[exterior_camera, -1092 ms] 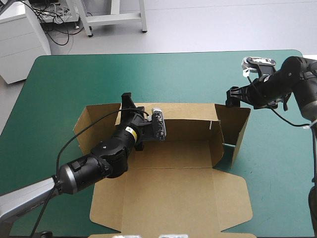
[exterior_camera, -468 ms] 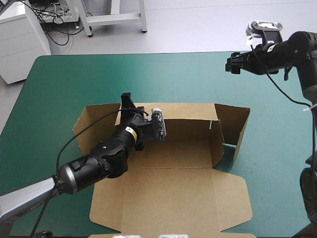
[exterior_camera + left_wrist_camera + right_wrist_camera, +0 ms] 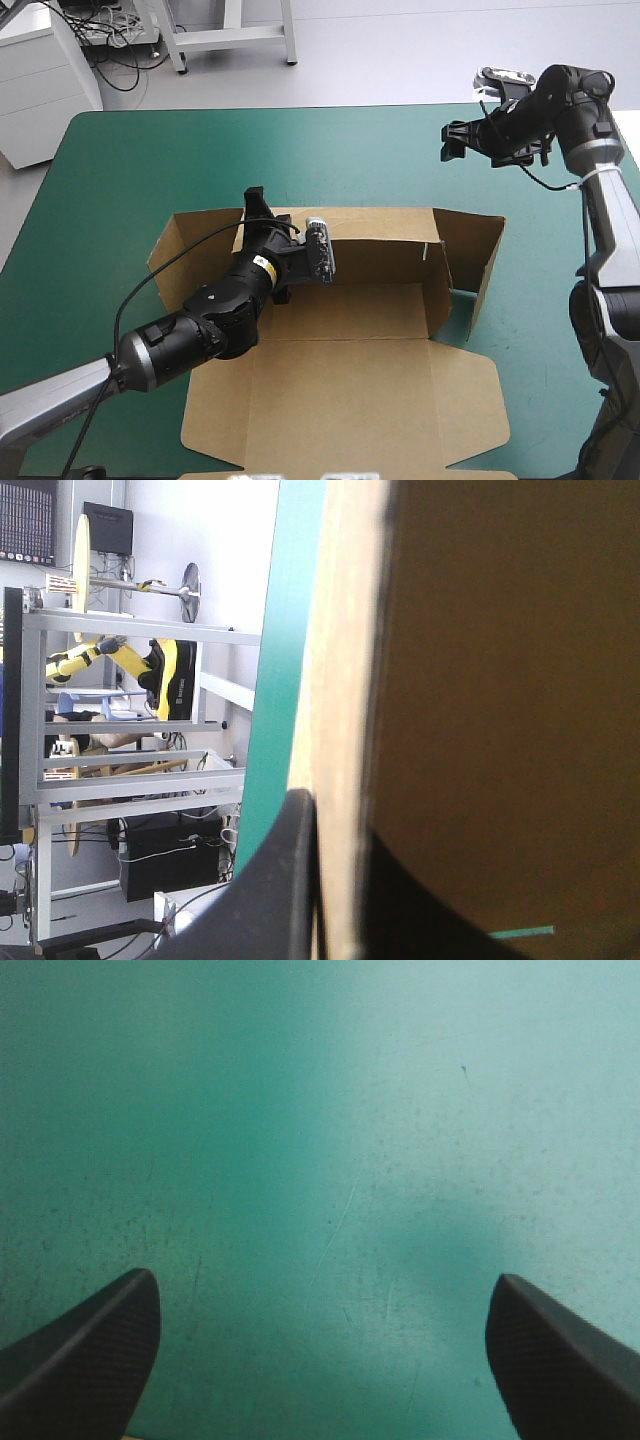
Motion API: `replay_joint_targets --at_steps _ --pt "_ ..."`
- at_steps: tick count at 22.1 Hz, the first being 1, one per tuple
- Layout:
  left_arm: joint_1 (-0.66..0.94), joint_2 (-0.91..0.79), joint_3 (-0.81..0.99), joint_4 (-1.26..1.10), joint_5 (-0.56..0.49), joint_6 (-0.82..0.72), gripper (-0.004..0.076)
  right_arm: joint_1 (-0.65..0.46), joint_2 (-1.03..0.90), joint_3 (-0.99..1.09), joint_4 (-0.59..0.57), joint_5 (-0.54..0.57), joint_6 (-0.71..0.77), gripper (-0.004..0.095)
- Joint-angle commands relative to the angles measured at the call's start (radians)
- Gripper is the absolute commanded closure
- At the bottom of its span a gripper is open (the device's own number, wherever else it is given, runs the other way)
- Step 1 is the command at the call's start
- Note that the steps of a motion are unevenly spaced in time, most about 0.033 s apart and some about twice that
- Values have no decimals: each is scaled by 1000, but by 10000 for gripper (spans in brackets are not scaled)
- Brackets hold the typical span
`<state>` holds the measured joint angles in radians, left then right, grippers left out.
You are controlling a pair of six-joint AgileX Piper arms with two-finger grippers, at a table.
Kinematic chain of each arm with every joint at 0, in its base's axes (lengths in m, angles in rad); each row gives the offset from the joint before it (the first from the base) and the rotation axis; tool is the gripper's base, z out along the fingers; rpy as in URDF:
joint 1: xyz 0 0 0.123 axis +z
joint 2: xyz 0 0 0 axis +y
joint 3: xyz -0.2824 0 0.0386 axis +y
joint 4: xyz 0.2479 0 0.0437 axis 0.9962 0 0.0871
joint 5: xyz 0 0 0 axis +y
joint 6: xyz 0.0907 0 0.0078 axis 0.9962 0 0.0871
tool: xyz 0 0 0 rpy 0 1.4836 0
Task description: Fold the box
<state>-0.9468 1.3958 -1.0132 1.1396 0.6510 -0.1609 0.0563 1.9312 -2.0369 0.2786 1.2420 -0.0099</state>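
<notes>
Left end effector (image 3: 253, 200) is clamping the rear wall of the box (image 3: 340, 400) upright, centre-left; right end effector (image 3: 452, 143) is hovering wide open, upper right.

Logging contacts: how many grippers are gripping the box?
1. The left gripper has its jaws shut on the far wall of the box, near its left end. The right gripper hangs over the teal-green cover, jaws open.
</notes>
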Motion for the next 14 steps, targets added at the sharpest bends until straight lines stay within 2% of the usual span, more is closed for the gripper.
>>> replay_joint_targets --at_steps 1,9,14 --pt "-6 -25 -15 -41 3 -29 756 -7 -57 -32 35 6 10 102" --pt "-6 -25 -15 -41 8 -41 756 -7 -86 -32 36 8 22 102" --pt "-6 -25 -15 -41 6 -50 756 -7 -174 125 6 8 22 102"
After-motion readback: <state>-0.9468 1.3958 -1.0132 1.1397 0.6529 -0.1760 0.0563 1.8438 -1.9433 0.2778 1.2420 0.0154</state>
